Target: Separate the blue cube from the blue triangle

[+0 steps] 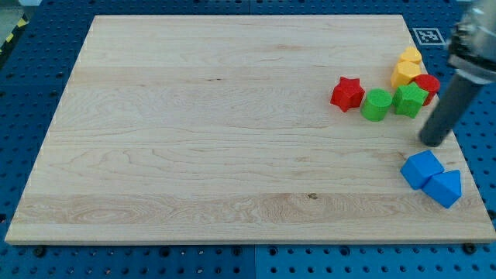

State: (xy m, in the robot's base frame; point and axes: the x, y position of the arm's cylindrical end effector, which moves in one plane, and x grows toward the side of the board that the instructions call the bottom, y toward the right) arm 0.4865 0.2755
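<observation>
The blue cube (421, 168) lies near the board's lower right corner. The blue triangle (444, 187) touches it on its lower right side. My tip (434, 142) is the lower end of the dark rod coming down from the view's top right. It sits just above and slightly right of the blue cube, a small gap apart from it.
A cluster lies at the upper right: a red star (347, 93), a green cylinder (377, 105), a green star (409, 100), a red block (427, 85), and two yellow blocks (406, 68). The board's right edge (463, 155) is close to the blue blocks.
</observation>
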